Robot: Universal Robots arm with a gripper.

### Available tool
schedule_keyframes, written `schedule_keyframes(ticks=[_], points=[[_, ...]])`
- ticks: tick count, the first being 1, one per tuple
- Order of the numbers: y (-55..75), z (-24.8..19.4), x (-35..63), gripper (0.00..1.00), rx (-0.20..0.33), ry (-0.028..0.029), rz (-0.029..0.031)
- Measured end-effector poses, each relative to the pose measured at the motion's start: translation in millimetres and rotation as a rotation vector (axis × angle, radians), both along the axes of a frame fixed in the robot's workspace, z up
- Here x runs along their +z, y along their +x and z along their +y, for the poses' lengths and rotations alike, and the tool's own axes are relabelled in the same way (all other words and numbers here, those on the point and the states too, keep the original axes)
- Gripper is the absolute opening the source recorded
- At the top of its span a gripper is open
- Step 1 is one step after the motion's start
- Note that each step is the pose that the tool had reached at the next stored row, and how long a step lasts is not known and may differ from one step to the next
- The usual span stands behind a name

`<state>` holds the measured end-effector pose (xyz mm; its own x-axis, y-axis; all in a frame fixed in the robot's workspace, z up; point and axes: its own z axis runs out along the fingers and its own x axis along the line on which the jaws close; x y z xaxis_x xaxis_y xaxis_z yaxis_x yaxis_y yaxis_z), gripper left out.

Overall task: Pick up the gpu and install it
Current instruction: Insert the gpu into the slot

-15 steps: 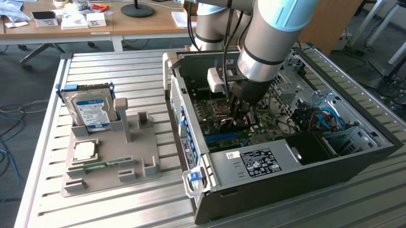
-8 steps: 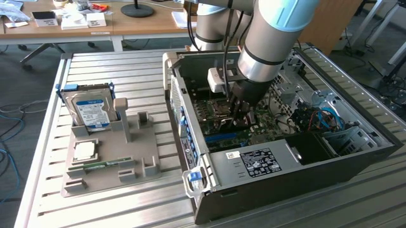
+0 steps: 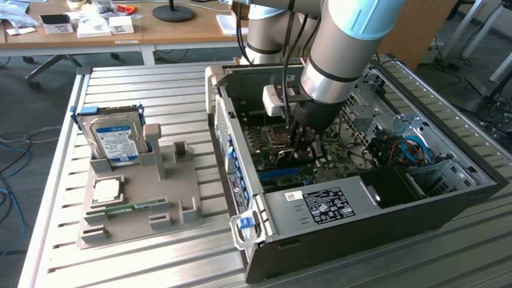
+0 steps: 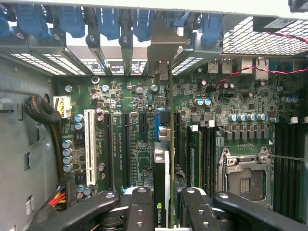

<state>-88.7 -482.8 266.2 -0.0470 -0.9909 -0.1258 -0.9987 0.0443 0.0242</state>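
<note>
The gpu (image 4: 161, 192) is inside the open computer case (image 3: 336, 240). It stands on edge over the motherboard (image 4: 125, 144), so the wrist view looks along its thin green edge, with the black block on one face. It runs in line with the long expansion slots, directly above a blue slot (image 4: 162, 124). Its silver bracket end (image 4: 163, 53) reaches toward the row of rear slot openings, where blue clips (image 4: 108, 21) sit along the case wall. Whether the card's lower edge is already in the slot cannot be told.

The tool (image 4: 166, 192) is clenched on the gpu, with one black finger (image 4: 139, 207) against the block side and the other against the opposite face. In the exterior view the tool (image 3: 304, 147) reaches down into the middle of the case from the arm above it.

On the board, a white slot (image 4: 89, 144) lies parallel to the card and apart from it. The empty processor socket (image 4: 243, 178) with its metal frame lies on the card's other side. A labelled power supply (image 3: 320, 207) fills the near end of the case.

The case rests on a slatted metal tabletop (image 3: 136, 84). Toward the exterior view's left, well apart from the case, a grey holder (image 3: 172, 198) carries an upright hard drive (image 3: 119, 139), a square processor chip (image 3: 107, 191) and a narrow green memory stick (image 3: 128, 208).
</note>
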Motion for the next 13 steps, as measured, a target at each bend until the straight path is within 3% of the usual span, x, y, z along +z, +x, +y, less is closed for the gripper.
schedule_keyframes(ticks=[13], points=[[-0.2, 0.0, -1.1, 0.27, 0.000, 0.0002, 0.0003]])
